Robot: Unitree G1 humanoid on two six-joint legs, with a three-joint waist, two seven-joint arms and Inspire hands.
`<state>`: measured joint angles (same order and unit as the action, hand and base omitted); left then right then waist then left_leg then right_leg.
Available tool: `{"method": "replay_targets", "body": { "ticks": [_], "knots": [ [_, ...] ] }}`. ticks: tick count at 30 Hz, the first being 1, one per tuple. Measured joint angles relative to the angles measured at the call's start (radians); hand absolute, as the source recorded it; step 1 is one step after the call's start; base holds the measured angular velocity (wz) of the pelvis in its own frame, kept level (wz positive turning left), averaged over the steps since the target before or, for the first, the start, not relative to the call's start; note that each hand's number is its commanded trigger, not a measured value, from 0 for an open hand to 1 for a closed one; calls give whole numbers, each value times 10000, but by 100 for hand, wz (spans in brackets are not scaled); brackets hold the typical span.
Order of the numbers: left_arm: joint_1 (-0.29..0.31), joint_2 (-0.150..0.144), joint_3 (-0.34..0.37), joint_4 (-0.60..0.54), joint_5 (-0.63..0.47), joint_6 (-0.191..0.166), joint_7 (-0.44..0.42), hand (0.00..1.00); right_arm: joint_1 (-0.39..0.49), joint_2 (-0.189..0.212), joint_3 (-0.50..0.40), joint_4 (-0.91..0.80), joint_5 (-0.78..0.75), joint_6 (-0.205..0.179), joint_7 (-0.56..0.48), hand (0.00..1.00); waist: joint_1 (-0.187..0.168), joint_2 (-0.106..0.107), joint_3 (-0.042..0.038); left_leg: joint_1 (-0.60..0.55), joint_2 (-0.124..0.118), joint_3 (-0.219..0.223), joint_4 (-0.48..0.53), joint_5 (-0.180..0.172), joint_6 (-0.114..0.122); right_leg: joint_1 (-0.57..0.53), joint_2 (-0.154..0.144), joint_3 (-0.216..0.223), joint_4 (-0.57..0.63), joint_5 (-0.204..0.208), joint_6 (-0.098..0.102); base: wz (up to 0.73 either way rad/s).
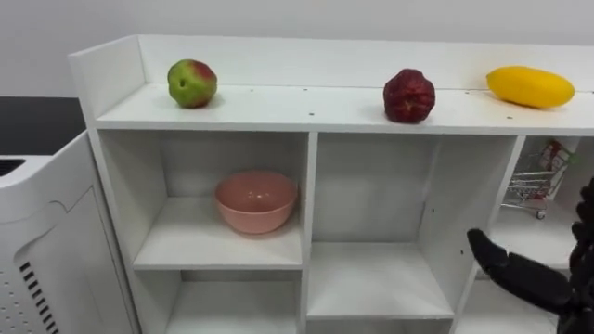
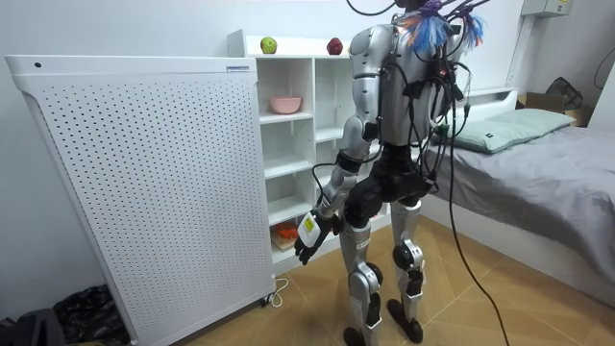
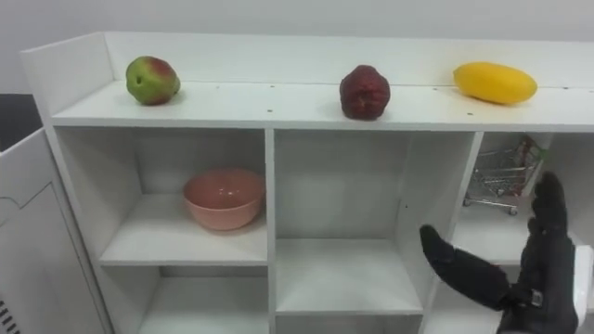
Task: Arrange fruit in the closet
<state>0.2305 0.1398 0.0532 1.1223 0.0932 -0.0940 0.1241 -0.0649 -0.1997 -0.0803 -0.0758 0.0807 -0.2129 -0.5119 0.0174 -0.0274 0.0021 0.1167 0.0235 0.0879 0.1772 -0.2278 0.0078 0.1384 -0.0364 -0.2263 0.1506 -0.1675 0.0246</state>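
Three fruits lie apart on the top board of the white closet (image 1: 306, 116): a green-red apple (image 1: 191, 83) at the left, a dark red fruit (image 1: 408, 95) in the middle and a yellow mango (image 1: 530, 86) at the right. My right hand (image 3: 543, 274) is raised in front of the lower right compartments. It is open, with straight fingers and the thumb spread, and holds nothing. My left hand (image 2: 307, 242) hangs at my side near the low shelves, relaxed and empty. I stand facing the closet.
A pink bowl (image 1: 256, 200) sits in the upper left compartment. A small toy shopping cart (image 1: 533, 184) stands in the right one. The middle compartment (image 1: 376, 278) holds nothing. A white perforated panel (image 2: 144, 183) flanks the closet, and a bed (image 2: 538, 163) lies to my right.
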Motion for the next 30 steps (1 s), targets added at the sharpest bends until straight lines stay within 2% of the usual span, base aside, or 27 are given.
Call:
{"method": "replay_targets", "body": {
  "ticks": [4,9,13,16,18,21,24,27,30],
  "knots": [
    [-102,91,10,-55,419,1,-98,0,-262,-3,-1,-218,-107,-158,99,0,140,-102,45,-14,-8,-86,66,0,0,48,-17,-109,1,0,0,6],
    [-255,92,46,-94,783,166,-284,0,-943,-27,-14,-138,-87,-151,91,0,209,-75,86,-115,-24,-152,87,2,6,42,-40,-223,3,0,0,4],
    [-321,89,127,-97,983,267,-453,0,-1644,-300,-13,56,-180,-111,97,0,221,-76,94,-191,-24,-209,91,17,1,-13,-33,-243,2,0,0,2],
    [-347,107,208,-115,1025,319,-521,0,-2025,-540,-14,295,-173,-40,147,0,236,-109,87,-202,-25,-292,95,22,-1,-10,-32,-286,2,0,0,3],
    [-366,157,216,-166,1172,370,-570,0,-2060,-678,-15,304,-106,-38,176,0,245,-177,46,-205,-34,-368,114,46,-4,-7,-35,-331,2,0,0,11],
    [-373,213,210,-261,1181,426,-578,0,-2081,-869,-14,341,-65,-23,306,0,425,-298,24,-202,-37,-451,114,50,-8,23,-35,-431,1,0,0,9],
    [-391,227,208,-481,1301,548,-573,0,-2217,-868,-8,387,-10,238,476,0,500,-384,24,-243,-61,-572,124,54,-1,35,-56,-513,1,0,0,12],
    [-370,139,213,-854,1634,799,-548,0,-2848,-870,-22,840,252,441,494,0,526,-392,20,-357,-110,-610,166,73,31,-21,-102,-514,-3,0,1,6],
    [-446,69,213,-1011,1844,837,-547,0,-3280,-871,-17,1074,333,643,592,0,704,-391,23,-446,-145,-622,210,82,46,-65,-127,-524,-2,0,1,3]
  ]
}}
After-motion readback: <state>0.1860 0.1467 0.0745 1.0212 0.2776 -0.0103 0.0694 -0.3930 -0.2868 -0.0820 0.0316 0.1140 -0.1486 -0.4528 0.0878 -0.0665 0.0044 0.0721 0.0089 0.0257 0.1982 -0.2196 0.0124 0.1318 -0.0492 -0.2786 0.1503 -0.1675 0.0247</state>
